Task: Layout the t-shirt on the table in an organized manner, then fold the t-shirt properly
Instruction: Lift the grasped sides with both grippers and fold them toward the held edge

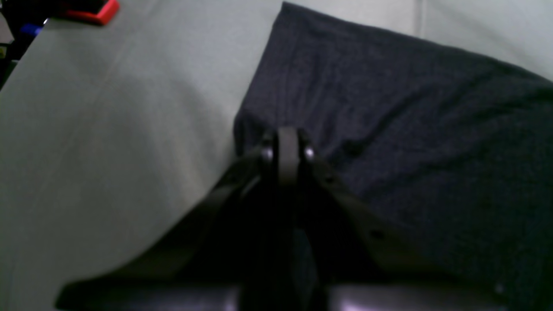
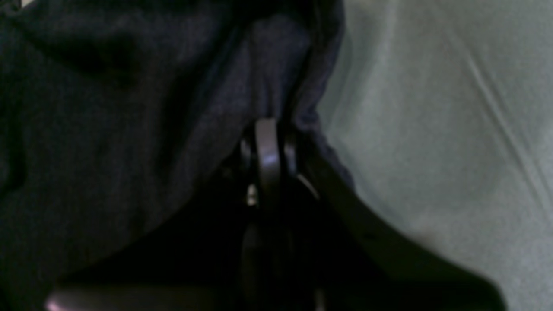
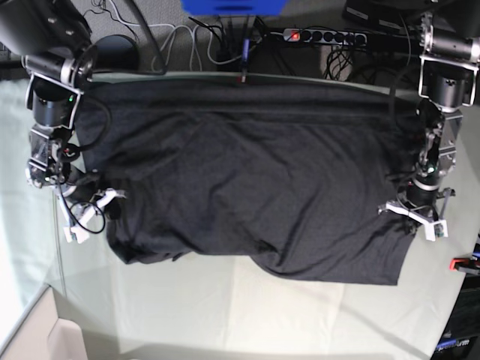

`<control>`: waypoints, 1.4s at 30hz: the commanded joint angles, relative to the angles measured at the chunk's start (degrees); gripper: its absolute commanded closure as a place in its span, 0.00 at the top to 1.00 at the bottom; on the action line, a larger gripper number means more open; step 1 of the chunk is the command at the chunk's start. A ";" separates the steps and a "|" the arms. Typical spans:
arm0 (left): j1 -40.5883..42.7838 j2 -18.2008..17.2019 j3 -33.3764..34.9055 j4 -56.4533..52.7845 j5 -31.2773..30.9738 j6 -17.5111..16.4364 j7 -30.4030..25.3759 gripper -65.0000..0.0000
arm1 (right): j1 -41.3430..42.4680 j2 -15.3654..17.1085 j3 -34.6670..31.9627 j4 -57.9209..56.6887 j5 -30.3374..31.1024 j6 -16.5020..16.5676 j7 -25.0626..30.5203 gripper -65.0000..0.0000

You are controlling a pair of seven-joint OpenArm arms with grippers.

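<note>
At the two side edges of the t-shirt [image 3: 247, 180], my fingers were pressed together on dark fabric. My left gripper [image 1: 287, 144] pinched the cloth just inside its side edge, with bare table [image 1: 108, 142] right beside it. My right gripper [image 2: 268, 142] was clamped on a bunched fold at the opposite edge, where the hem curled up around my fingertips.

From overhead, the shirt lay spread wide across the far half of the table, plain dark side up, wrinkled through the middle, and its near edge sagged in an uneven curve. I judged this to be the laying-out step, not yet folding. The next move likely called for both arms to draw apart and lift lightly to pull the wrinkles flat.

Open cloth-covered table lay toward the near side. The far edge sat close to cables [image 3: 187, 45], and a red clamp [image 3: 461, 263] marked the table's edge near my left gripper.
</note>
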State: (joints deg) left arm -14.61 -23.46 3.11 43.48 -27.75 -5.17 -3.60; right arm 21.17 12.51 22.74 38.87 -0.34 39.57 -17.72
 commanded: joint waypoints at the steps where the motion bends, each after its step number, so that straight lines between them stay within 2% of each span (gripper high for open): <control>1: -1.26 -0.84 -0.35 0.96 -0.34 0.03 -1.64 0.00 | 0.85 0.81 0.25 2.40 0.56 0.43 0.70 0.00; 6: -1.26 -0.84 -0.35 1.04 -0.34 0.03 -1.64 0.00 | -3.28 0.72 0.42 11.63 0.73 0.43 0.62 0.00; 9: -1.26 -0.84 -0.35 1.22 -0.34 0.03 -1.72 0.00 | -5.39 -0.51 0.42 17.08 0.73 0.43 0.53 0.00; 13: 1.03 -0.93 -0.87 5.97 -0.43 0.11 -1.72 0.00 | -8.38 -0.95 0.42 22.18 0.73 0.43 0.53 0.00; 19: 5.95 -0.49 -10.02 12.03 0.10 0.03 0.21 0.00 | -12.51 -1.83 0.51 27.81 0.73 0.43 0.62 0.00; 22: 7.09 -0.58 -10.81 13.44 -0.25 -0.15 2.76 0.00 | -15.15 -1.92 0.51 31.76 0.73 0.43 0.79 0.00; 25: 8.68 -0.76 -10.81 15.99 -0.25 0.03 3.02 0.00 | -17.61 -1.92 0.95 35.98 1.17 0.43 0.62 0.00; 30: 11.14 -0.93 -11.16 20.30 -0.34 0.03 3.11 0.00 | -21.21 -1.57 4.73 41.08 6.45 0.43 0.53 0.00; 34: 13.60 -0.49 -16.17 23.55 0.10 0.03 3.38 0.00 | -24.47 -1.48 4.99 43.46 6.89 0.43 0.62 0.00; 38: 15.53 -0.49 -19.33 27.15 -0.34 -0.24 7.60 0.00 | -26.49 -1.74 5.08 45.22 6.89 0.43 0.70 0.00; 42: 17.64 -0.40 -21.09 30.49 -0.34 -0.33 9.00 0.00 | -28.51 -2.10 7.28 47.76 6.89 0.43 0.88 0.00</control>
State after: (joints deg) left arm 3.66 -22.81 -17.43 72.79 -27.81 -5.41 7.20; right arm -7.42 9.43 29.32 85.54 5.69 40.10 -18.41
